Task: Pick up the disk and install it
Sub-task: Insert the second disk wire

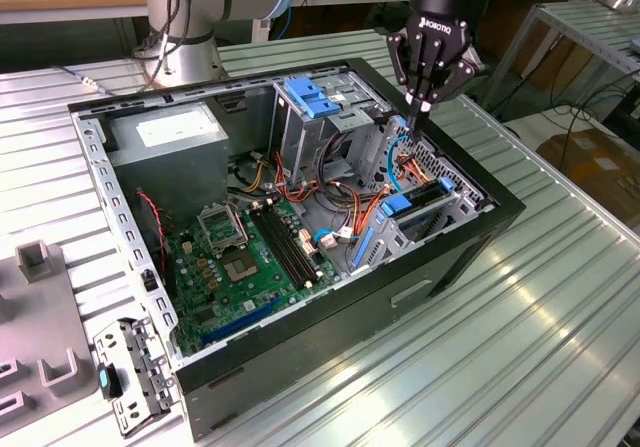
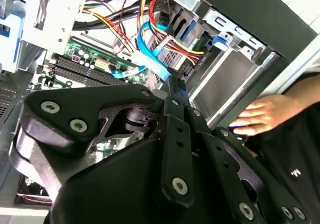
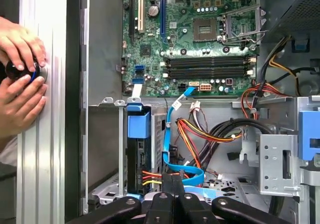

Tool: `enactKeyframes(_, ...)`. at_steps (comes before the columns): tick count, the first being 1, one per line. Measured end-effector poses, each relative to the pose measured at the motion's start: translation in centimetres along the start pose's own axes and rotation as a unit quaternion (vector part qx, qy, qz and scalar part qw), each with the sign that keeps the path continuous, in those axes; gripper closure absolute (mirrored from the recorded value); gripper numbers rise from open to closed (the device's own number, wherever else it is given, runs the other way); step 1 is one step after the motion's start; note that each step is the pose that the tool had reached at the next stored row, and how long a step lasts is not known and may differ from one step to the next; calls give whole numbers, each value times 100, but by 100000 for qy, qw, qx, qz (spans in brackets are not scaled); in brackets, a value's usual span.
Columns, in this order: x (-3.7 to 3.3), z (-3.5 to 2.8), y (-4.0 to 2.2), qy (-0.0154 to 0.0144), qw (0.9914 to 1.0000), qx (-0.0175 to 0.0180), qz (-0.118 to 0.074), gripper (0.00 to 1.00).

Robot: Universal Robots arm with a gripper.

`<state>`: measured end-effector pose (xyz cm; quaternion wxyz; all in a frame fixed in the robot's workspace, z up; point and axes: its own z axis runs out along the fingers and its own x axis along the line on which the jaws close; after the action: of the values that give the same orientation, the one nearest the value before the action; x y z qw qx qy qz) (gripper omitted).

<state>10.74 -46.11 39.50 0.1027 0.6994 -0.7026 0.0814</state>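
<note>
Exterior view: our black three-finger gripper (image 1: 424, 110), fingers pinched together, hangs above the open black computer case (image 1: 455, 257). We see blue flat cables (image 3: 172, 134) and orange-yellow wire bundles (image 3: 210, 134) crowding the grey metal drive cage (image 1: 440, 202).

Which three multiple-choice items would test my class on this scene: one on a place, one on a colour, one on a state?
1. In the exterior view, the gripper hangs over:
A. the grey power supply box
B. the bare table beside the case
C. the drive cage at the case's end on the exterior view's right

2. The flat cable looping near the gripper's fingertips is:
A. green
B. blue
C. white

3. The computer case is:
A. lying on its side with the interior open to view
B. upright and closed
C. upside down on the floor

Answers:
1 C: the gripper points down over the drive cage.
2 B: the flat cable is blue.
3 A: the computer case lies flat, its motherboard exposed.
</note>
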Motion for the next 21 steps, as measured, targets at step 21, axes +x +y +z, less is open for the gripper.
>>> enactKeyframes(21,-170,230,-36,5263,99861,-8,156,84)
